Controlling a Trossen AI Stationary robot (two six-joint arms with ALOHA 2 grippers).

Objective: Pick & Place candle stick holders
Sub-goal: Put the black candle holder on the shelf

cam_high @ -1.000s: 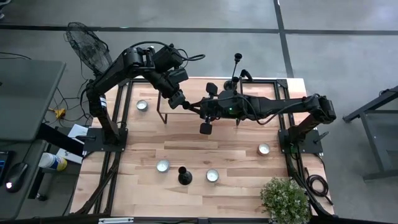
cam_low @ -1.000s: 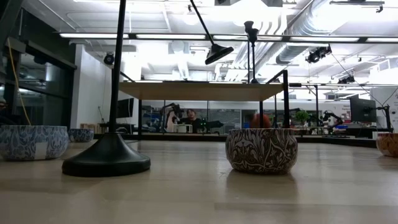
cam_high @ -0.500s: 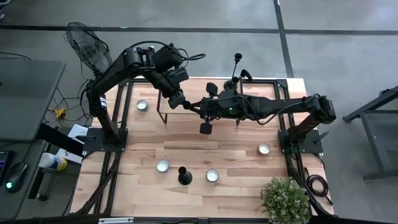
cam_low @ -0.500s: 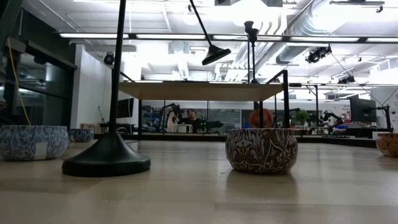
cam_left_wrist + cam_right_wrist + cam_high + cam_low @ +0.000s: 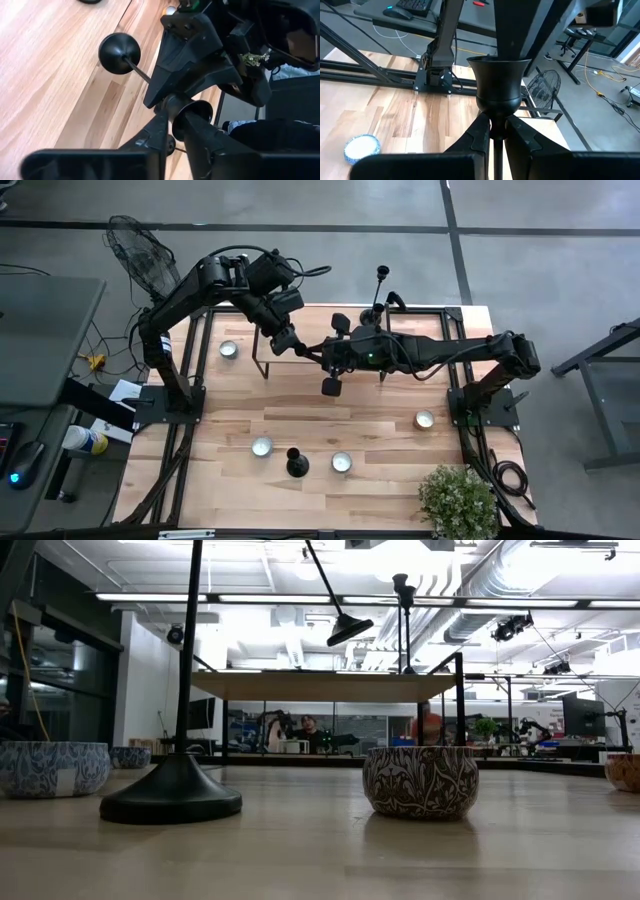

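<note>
Over the middle of the tabletop (image 5: 380, 430), from the high view: holding one candle stick holder (image 5: 330, 386) up in the air between the left gripper (image 5: 287, 342) and the right gripper (image 5: 328, 352). Leaving a second holder (image 5: 296, 464) standing near the front, between small bowls.

From the low view: seeing the lifted holder's round foot (image 5: 349, 628) hanging high, and the second holder (image 5: 171, 802) upright beside a patterned bowl (image 5: 420, 781).

From the left wrist view: meeting the right gripper at the cup end. Cannot tell if the left one grips or has let go.

From the right wrist view: right fingers (image 5: 480, 135) pinched tight on the thin stem, just under the cup (image 5: 500, 82).

Looks like a hand-over from one arm to the other. Next: get the left gripper clear, then turn the holder foot-down and set it gently, so no tipping.
</note>
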